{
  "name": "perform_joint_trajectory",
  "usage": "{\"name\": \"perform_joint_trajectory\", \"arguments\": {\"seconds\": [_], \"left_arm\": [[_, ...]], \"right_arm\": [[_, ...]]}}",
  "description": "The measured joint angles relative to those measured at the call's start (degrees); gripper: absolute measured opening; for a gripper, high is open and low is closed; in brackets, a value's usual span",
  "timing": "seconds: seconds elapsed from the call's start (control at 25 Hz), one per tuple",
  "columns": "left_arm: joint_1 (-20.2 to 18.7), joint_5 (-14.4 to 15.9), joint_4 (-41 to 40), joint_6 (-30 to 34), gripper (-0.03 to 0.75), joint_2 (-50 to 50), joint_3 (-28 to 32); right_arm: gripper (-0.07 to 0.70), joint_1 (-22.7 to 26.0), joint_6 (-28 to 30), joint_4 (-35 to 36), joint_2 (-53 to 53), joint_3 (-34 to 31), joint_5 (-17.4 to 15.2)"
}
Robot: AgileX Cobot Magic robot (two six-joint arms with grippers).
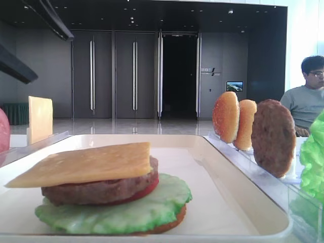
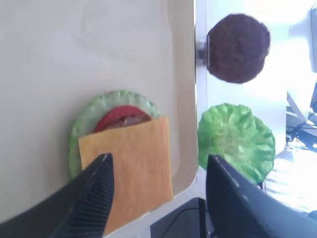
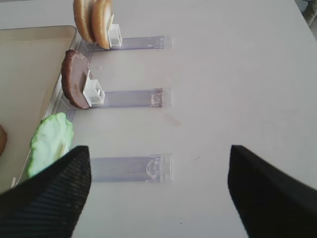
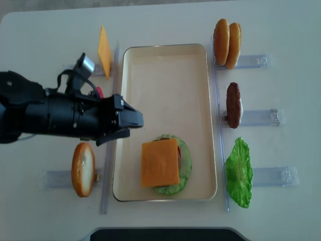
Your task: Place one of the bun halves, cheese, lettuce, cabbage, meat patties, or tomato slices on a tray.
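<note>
Overhead and wrist views of a burger assembly. The thin yellow-orange square cheese slice (image 4: 160,162) lies flat on top of a stack: brown round meat patty (image 1: 101,190), red tomato slice (image 2: 122,114), crinkled pale-green lettuce leaf (image 4: 184,160). The stack sits in the near part of the cream-white rectangular tray (image 4: 165,65), which rests on the white table (image 4: 281,30). The left claw (image 4: 131,119) stands spread, holding nothing, above the tray's left rim, just up and to the left of the cheese and not touching it. The right claw (image 3: 158,191) is spread too, over bare table beside the clear plastic racks (image 3: 130,168).
</note>
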State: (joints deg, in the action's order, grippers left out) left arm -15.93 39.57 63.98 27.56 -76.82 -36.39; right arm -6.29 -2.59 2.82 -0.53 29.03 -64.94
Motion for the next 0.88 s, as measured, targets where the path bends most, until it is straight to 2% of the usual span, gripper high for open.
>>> {"name": "perform_joint_trajectory", "arguments": {"seconds": [0.32,0.68,0.8,0.88], "left_arm": [[5.61,0.06,-9.58,-2.43,0.45,-0.77,-8.52],[6.14,0.64,-12.61,-2.68,0.45,-6.23,-13.38],[6.14,0.62,-18.14,-5.28,0.45,-7.05,-15.81],[6.14,0.77,-26.51,-10.34,0.45,-7.17,-18.79]], "right_arm": [[0.542,0.0,0.0,0.0,0.0,0.0,0.0],[0.542,0.0,0.0,0.0,0.0,0.0,0.0],[0.542,0.0,0.0,0.0,0.0,0.0,0.0],[0.542,0.0,0.0,0.0,0.0,0.0,0.0]]}}
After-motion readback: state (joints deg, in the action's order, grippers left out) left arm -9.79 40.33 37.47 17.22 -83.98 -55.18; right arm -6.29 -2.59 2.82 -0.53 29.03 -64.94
